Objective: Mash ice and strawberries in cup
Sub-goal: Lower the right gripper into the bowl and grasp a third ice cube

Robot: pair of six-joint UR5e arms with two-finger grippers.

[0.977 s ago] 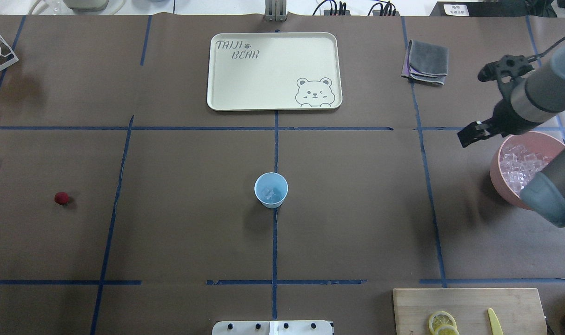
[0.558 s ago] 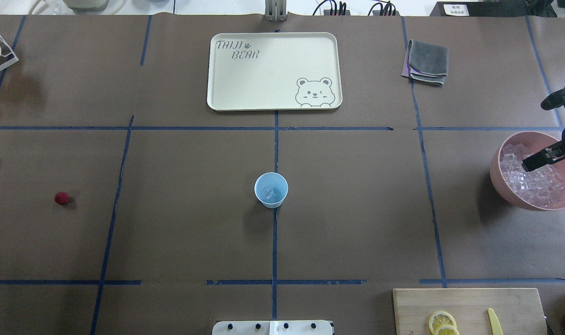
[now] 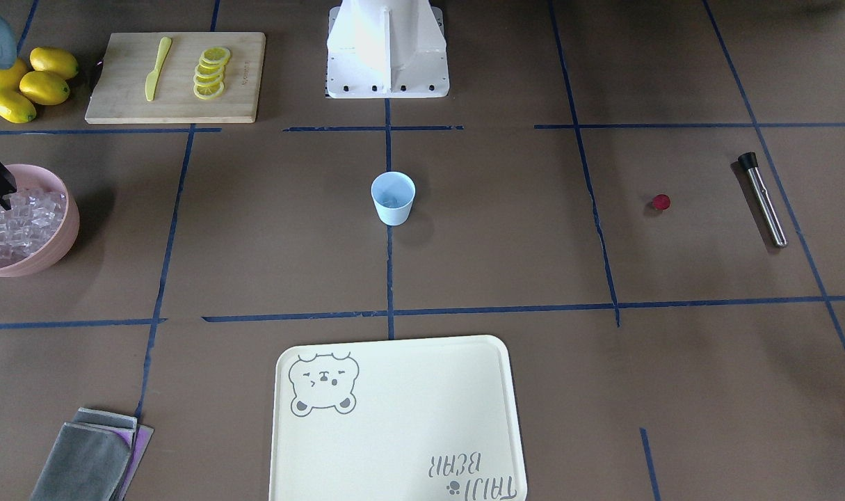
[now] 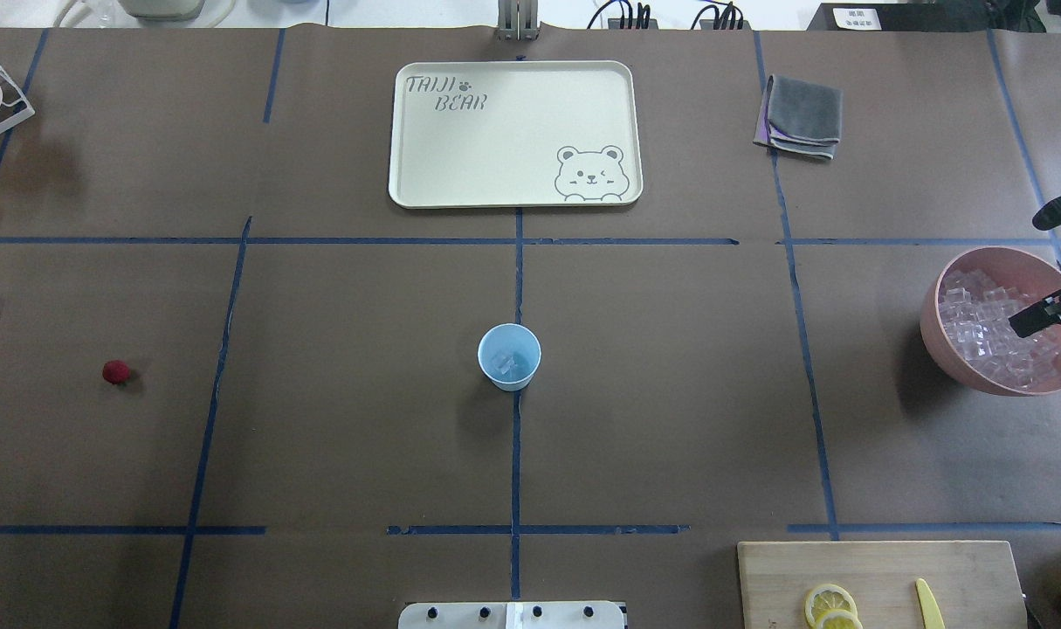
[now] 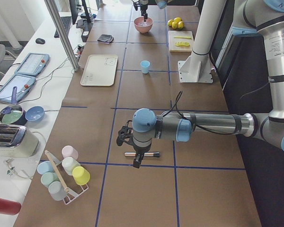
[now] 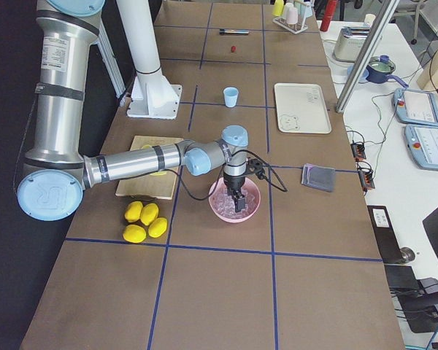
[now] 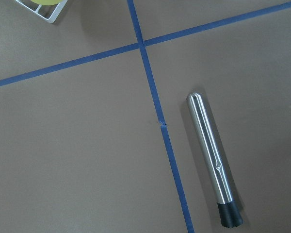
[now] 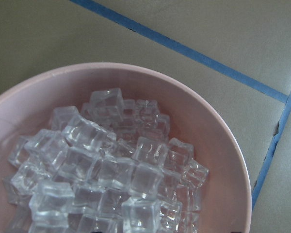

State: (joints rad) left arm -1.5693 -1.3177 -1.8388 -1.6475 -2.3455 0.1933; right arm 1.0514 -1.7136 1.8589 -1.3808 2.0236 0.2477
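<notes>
Ice pick-up, by my reckoning: cup (image 4: 509, 356) holds a few cubes of ice (image 4: 506, 360), and strawberry (image 4: 116, 373) lies well off to its robot-left side. Best done by pinching one top cube from the pink bowl (image 4: 929, 332) far to the cup's right, then lifting straight. Right gripper (image 4: 1023, 325) hangs fingers-down over that bowl, left gripper (image 5: 136, 160) hovers above the muddler (image 7: 211, 155) beyond the strawberry; the right claw is spread, but whether the left one is spread or pressed together, cannot tell.
</notes>
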